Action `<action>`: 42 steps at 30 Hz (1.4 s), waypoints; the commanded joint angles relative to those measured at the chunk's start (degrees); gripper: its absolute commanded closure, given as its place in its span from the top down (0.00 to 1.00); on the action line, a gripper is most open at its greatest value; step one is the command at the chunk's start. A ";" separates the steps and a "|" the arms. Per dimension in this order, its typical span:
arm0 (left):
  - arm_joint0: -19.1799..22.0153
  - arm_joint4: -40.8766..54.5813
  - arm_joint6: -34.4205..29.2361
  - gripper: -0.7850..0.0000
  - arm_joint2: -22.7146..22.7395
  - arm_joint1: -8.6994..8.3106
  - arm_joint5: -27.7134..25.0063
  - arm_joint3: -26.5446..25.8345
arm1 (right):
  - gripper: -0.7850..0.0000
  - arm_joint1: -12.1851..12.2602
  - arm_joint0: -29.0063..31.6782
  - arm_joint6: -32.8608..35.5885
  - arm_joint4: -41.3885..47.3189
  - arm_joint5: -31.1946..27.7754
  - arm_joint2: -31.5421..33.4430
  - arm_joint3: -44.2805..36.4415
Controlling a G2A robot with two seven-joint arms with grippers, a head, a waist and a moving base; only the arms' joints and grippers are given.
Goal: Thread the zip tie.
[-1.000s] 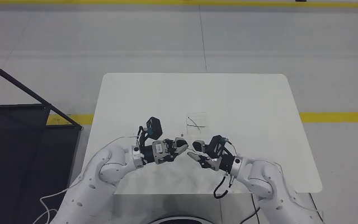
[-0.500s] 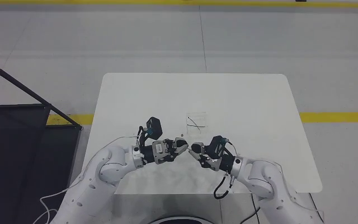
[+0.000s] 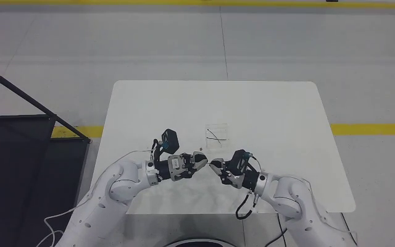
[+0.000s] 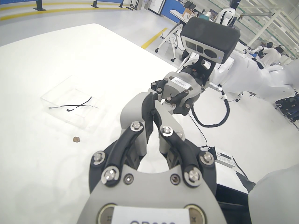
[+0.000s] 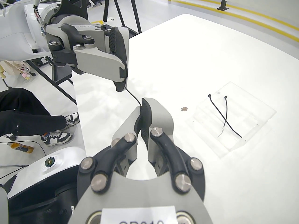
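A thin black zip tie (image 5: 132, 94) spans the short gap between my two grippers, high above the table's near half. My left gripper (image 5: 121, 83) is shut on one end of it, which is pinched between its black pads. My right gripper (image 5: 141, 104) is shut on the other end of the strap. From above, the left gripper (image 3: 202, 162) and right gripper (image 3: 215, 165) stand tip to tip, almost touching. In the left wrist view my left gripper (image 4: 153, 104) points straight at the right arm's wrist; the tie is mostly hidden there.
A clear shallow tray (image 3: 216, 126) holding two crossed spare zip ties (image 5: 223, 115) lies just beyond the grippers, seen as the tray (image 4: 58, 86) in the left wrist view. A small brown scrap (image 5: 184, 109) lies beside it. The white table (image 3: 278, 117) stretches bare beyond.
The right gripper's fingers have drawn together on the strap. The left arm has kept still.
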State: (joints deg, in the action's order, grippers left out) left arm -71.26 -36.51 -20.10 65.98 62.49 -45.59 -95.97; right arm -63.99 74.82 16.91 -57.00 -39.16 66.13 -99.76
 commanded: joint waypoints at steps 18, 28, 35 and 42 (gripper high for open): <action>0.00 0.00 0.00 0.97 0.00 0.00 0.00 0.00 | 0.00 0.31 -0.55 -0.32 4.61 -3.89 0.17 0.86; 0.00 0.00 0.00 0.45 0.00 0.00 0.00 0.00 | 0.00 0.66 -1.94 0.31 9.23 -9.13 0.27 3.48; 0.00 0.00 0.00 0.44 0.00 0.00 0.00 0.00 | 0.00 0.62 -1.56 -0.24 5.85 -4.53 0.02 1.78; 0.00 0.00 0.00 0.44 0.00 0.00 0.00 0.00 | 0.00 0.42 0.41 -3.80 -0.49 2.16 -0.54 -0.99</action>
State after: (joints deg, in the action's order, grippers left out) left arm -71.26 -36.51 -20.10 65.98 62.49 -45.59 -95.97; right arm -63.55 74.86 13.77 -56.38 -38.09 65.66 -100.28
